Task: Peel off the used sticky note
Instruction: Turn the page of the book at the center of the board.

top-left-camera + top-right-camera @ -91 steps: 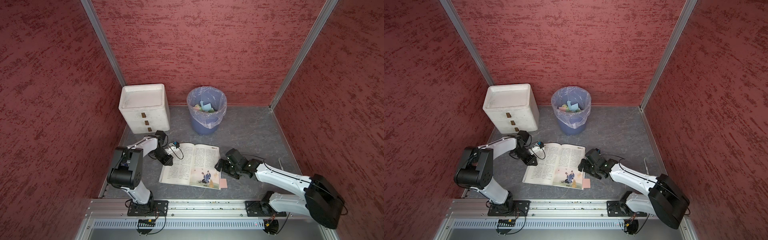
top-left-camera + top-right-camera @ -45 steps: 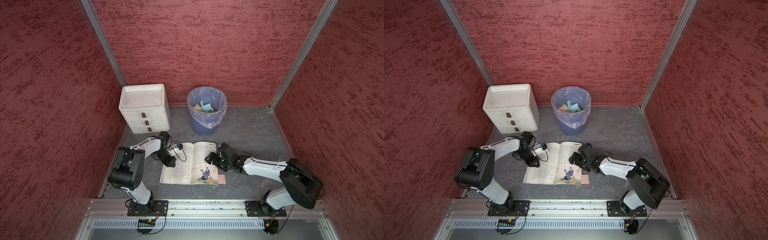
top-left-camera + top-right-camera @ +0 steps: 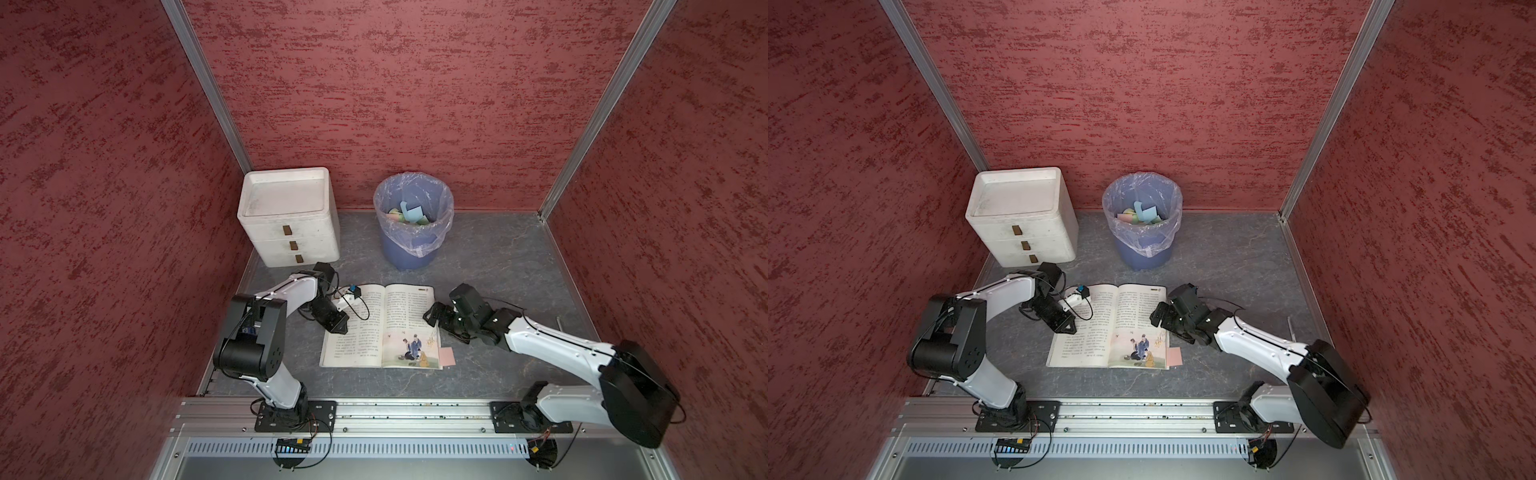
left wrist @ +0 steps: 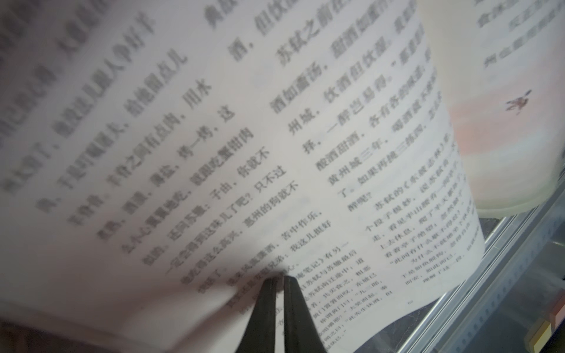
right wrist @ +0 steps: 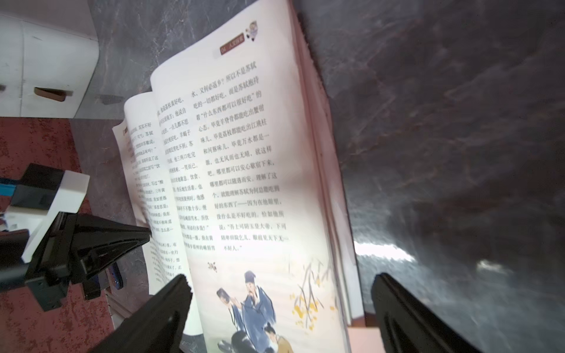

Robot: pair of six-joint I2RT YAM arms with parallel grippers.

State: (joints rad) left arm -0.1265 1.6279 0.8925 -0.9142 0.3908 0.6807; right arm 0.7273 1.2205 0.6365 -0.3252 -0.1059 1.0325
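An open book (image 3: 380, 328) lies flat on the grey table. The pink sticky note (image 3: 446, 356) sticks out from the lower right edge of its right page in both top views (image 3: 1174, 356). Only a corner of the sticky note (image 5: 363, 339) shows in the right wrist view. My left gripper (image 3: 337, 328) is shut and holds nothing. Its tips (image 4: 279, 279) rest on the left page. My right gripper (image 3: 432, 318) is open and empty, hovering over the right page's outer edge, farther back than the note. Its fingers (image 5: 171, 305) are farther back than the illustrated part of the page.
A white three-drawer unit (image 3: 289, 216) stands at the back left. Beside it is a blue bin (image 3: 413, 224) lined with plastic and holding several coloured notes. An aluminium rail (image 3: 374, 411) runs along the front edge. Red walls close in three sides.
My right gripper has moved from beside the middle of the book's right side towards the back along the right page's edge, away from the note. The left gripper stays on the left page.
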